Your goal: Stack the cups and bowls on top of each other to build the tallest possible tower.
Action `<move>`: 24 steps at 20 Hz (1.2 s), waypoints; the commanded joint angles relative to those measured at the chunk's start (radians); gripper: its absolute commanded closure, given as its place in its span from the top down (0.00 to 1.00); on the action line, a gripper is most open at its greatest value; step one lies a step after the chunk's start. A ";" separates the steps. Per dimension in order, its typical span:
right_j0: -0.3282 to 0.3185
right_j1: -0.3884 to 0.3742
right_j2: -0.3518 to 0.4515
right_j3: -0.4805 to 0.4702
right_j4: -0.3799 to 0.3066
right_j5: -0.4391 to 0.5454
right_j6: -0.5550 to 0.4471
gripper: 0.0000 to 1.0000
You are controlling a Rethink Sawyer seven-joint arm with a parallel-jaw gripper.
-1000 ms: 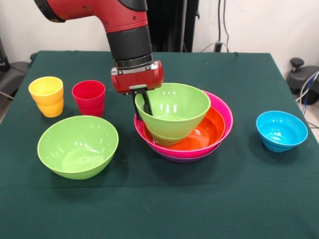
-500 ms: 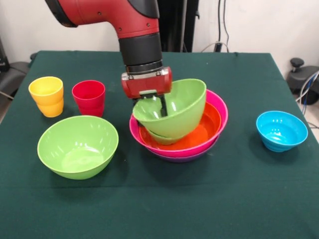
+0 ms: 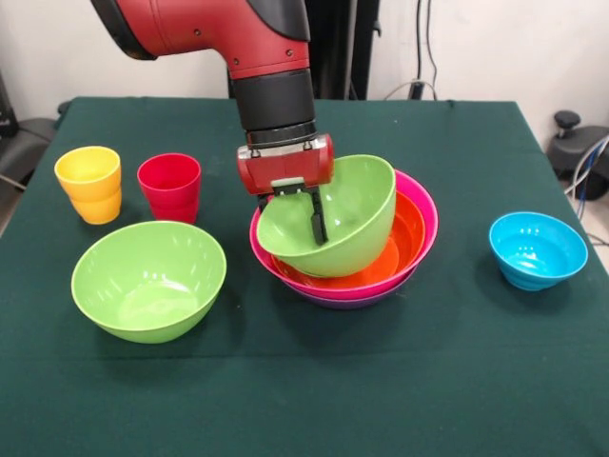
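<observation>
green bowl tilted in the stack, gripper open at its rim

large lime green bowl (image 3: 347, 214) sits inside the orange bowl (image 3: 400, 249), not level: its mouth tips toward the robot's side and the picture's left, axis leaning off vertical, right-hand rim riding high and the left rim low. the orange bowl nests in the hot pink bowl (image 3: 425, 211), and a sliver of the purple bowl (image 3: 328, 297) shows underneath. this tower (image 3: 419, 243) is at table centre, slightly right in the front view.

arm (image 3: 209, 33) comes in from top left, elbows over and drops a black wrist section straight down to the red gripper (image 3: 303, 214). fingers spread apart at the green bowl's left rim: one dark finger (image 3: 317, 217) visible inside the bowl; the other is mostly hidden at the wall.

other items, all upright with mouths up on the green table (image 3: 381, 381):
- second large green bowl (image 3: 148, 279), front left, well apart from the stack
- red cup (image 3: 169, 188) and yellow cup (image 3: 89, 184) side by side behind it, close but not touching
- sky blue bowl (image 3: 538, 249) alone on the right
</observation>
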 commanded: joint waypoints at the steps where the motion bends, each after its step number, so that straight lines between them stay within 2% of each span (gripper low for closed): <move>1: 0.005 0.169 -0.107 -0.026 -0.067 0.143 0.016 1.00; 5: 0.020 0.137 -0.123 -0.005 -0.059 0.145 0.030 1.00; 9: 0.021 0.048 -0.115 0.070 -0.037 0.181 0.045 1.00; 14: -0.006 -0.098 -0.069 0.188 0.005 0.248 0.055 1.00; 20: -0.035 -0.203 -0.009 0.272 0.051 0.310 0.063 1.00; 24: -0.044 -0.240 0.012 0.296 0.070 0.333 0.062 1.00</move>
